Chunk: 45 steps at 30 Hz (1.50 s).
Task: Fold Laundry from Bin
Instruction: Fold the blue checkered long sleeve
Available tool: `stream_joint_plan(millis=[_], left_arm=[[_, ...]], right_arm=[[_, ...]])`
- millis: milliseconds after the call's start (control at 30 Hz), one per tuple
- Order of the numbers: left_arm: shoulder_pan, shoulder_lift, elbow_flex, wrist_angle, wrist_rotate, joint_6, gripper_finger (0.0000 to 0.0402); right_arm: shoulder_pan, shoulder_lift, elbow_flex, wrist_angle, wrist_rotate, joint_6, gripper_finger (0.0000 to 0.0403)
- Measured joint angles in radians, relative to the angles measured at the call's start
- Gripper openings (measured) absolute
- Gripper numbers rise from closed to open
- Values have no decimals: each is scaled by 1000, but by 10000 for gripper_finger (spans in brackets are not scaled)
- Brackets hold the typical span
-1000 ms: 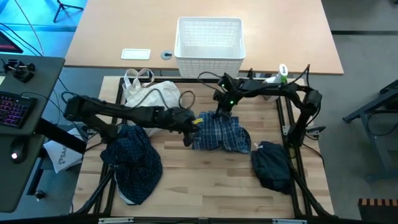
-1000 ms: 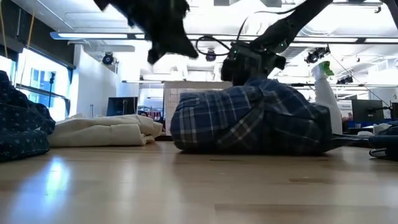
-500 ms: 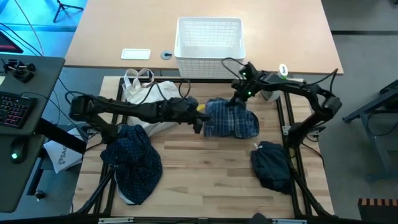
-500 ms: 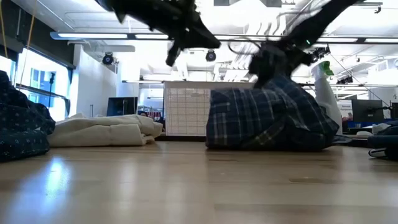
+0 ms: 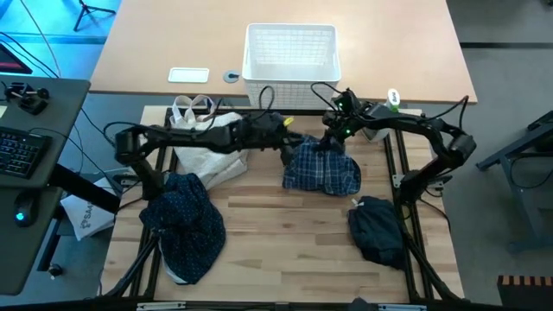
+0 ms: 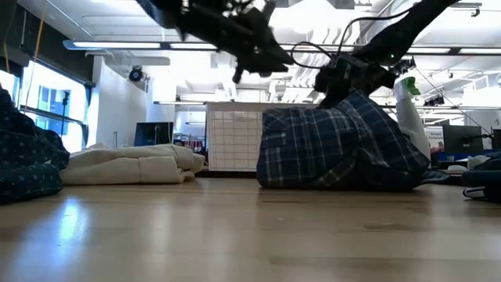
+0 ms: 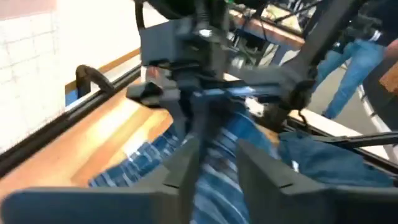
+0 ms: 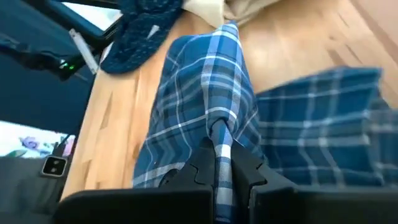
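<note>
The blue-and-white plaid shirt (image 5: 321, 171) lies bunched on the wooden table at the far middle, its bulk (image 6: 337, 153) resting on the boards. My right gripper (image 5: 327, 144) is at the shirt's far top edge, shut on it. My left gripper (image 5: 288, 149) hovers just off the shirt's left side, above the table (image 6: 250, 63). Its fingers stand apart in the left wrist view (image 7: 217, 152) with nothing between them. The white lattice bin (image 5: 291, 56) stands beyond the far edge. My right gripper pinches a narrow raised fold of the plaid shirt (image 8: 219, 134) between its two fingers, at the heap's top. The fingers slant down from the far right. The cloth rises in a peak to the fingers (image 6: 348, 92), and the shirt's lower part lies on the table.
A cream cloth bag (image 5: 207, 138) lies at the far left. The dotted navy shirt (image 5: 183, 225) hangs over the near left edge, and a plain dark navy piece (image 5: 376, 229) lies at the right. A spray bottle (image 5: 393, 97) stands far right, by the black frame rail.
My right gripper has gone toward the table's far right, dragging the plaid shirt along the boards. The shirt is heaped more tightly under it. My left gripper has moved toward the far edge and right, staying above the shirt's left side.
</note>
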<state>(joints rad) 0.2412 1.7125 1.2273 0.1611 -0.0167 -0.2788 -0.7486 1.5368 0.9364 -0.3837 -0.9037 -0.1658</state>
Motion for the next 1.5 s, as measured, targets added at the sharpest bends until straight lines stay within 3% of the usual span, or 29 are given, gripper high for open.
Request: stream_joint_plan(millis=[267, 500, 733, 900, 967, 1100, 1300, 1400, 1500], left_arm=[[83, 193, 143, -166, 253, 73, 231], [107, 239, 159, -198, 536, 123, 251], [106, 240, 159, -314, 559, 259, 217], [107, 238, 159, -297, 559, 301, 142], [107, 237, 159, -284, 559, 307, 98], [106, 237, 158, -289, 563, 278, 17], [105, 237, 158, -288, 565, 263, 21], [106, 237, 158, -286, 565, 242, 11], [108, 237, 158, -288, 565, 228, 5]], right_arm=[[89, -15, 13, -24, -29, -13, 0], [120, -26, 13, -52, -8, 16, 0], [109, -84, 13, -50, 54, 31, 0], [102, -152, 12, -53, 149, 68, 17], [95, -181, 12, -54, 189, 93, 46], [54, -241, 13, -56, 204, 167, 141], [50, -274, 13, -217, 205, 76, 287], [87, -269, 13, -296, 191, 0, 312], [138, -269, 13, -330, 188, -37, 297]])
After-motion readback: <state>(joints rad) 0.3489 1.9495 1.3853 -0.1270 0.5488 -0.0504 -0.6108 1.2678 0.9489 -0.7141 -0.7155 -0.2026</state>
